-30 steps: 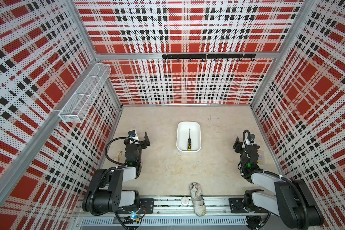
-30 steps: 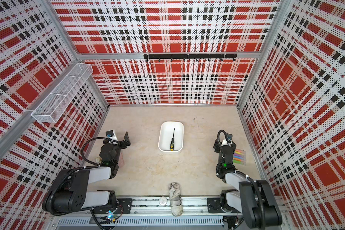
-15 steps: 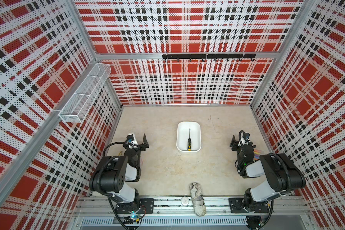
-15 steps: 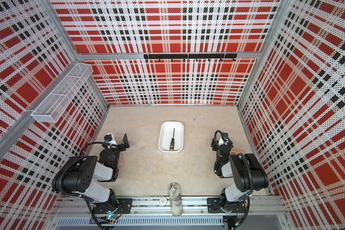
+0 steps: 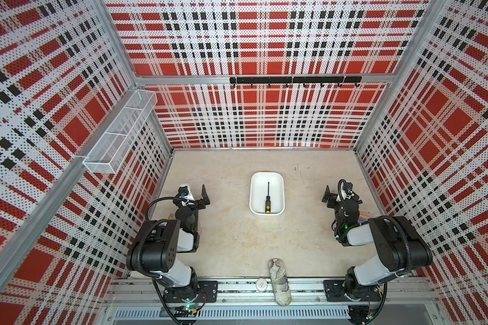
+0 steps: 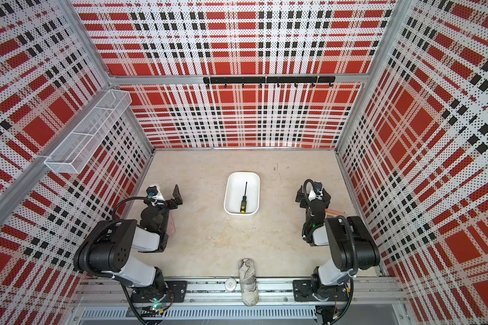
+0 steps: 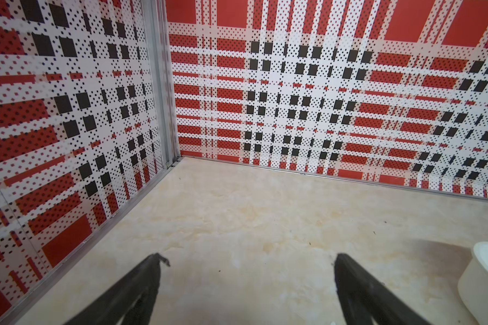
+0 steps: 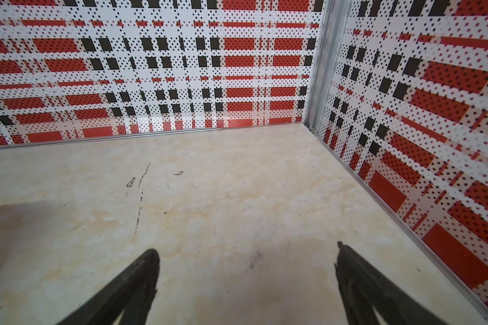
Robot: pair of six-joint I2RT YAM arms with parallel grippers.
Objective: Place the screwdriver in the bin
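Task all but wrapped: a slim screwdriver with a thin dark metal shaft and a black, yellow-marked handle (image 5: 267,198) lies flat inside the shallow white plastic bin with rounded corners (image 5: 258,183) at the middle of the beige tabletop (image 5: 231,239). Its shaft points to the back wall and its yellow end cap toward the robot's base, and the whole tool sits within the bin's walls in both top views. The left gripper (image 7: 248,257) and the right gripper (image 8: 245,249) hang low over bare table on either side of the bin, well apart from it, each with its two black fingers spread wide and nothing between them (the wrist views catch only a sliver of the white bin at their edges). Neither arm touches the tool or the bin. Judged from this layout, the job looks done — the screwdriver is where the task wants it, and nothing seems left but for the arms to rest. The long white wire-mesh basket (image 5: 119,135) on the side wall plays no part.
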